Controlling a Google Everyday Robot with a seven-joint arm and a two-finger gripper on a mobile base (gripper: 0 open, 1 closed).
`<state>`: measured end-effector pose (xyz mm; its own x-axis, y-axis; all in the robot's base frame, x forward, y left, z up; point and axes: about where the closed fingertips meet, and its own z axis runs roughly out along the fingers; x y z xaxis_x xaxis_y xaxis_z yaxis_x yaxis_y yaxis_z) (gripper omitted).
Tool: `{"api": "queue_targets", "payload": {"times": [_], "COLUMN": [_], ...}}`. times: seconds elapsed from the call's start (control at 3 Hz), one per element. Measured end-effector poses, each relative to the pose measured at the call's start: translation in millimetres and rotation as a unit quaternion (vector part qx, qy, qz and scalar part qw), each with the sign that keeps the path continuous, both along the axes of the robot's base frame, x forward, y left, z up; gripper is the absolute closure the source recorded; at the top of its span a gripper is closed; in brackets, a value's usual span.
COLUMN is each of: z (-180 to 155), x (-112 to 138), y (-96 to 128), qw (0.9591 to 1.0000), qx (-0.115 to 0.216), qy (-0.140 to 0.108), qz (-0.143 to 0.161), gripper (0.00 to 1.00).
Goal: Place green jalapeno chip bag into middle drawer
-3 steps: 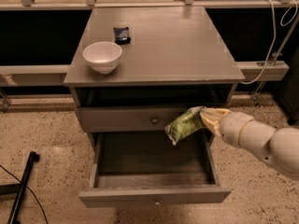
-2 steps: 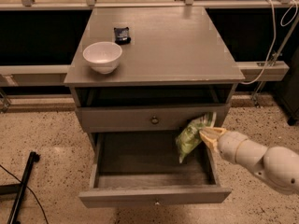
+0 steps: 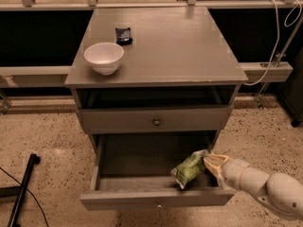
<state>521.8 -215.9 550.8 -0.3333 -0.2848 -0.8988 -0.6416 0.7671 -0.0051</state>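
Grey wood is seen throughout the square-topped cabinet, from which the wide, shallow grey middle drawer with a dark floor is pulled fully out. The small, shiny, wrinkled foil green jalapeno chip bag is held inside this drawer, at its right front corner. The bag is tilted, its upper right end being pinched by the cream-coloured two-finger gripper. The fingers are closed narrowly on the foil. The gripper is reached in from the lower right, over the drawer's right wall, at the end of a pale, rounded arm. The lower left end of the bag is brought close to the inside of the drawer's front panel; whether the floor is touched cannot be told. Above the open drawer, a flat grey drawer front with a round brass-toned knob is kept closed. On the cabinet top, a round white bowl is placed near the left front edge, and a small dark blue packet is laid just behind it, apart from it. A black pole is seen on the speckled floor at lower left.
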Motion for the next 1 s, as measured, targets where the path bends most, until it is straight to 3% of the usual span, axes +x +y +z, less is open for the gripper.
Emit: {"api": "queue_targets", "payload": {"times": [1.0], "z": [0.0], "x": [0.0], "y": [0.1], "qw": [1.0000], "qx": [0.000], "qy": [0.000], "qz": [0.000], "gripper": [0.27]}}
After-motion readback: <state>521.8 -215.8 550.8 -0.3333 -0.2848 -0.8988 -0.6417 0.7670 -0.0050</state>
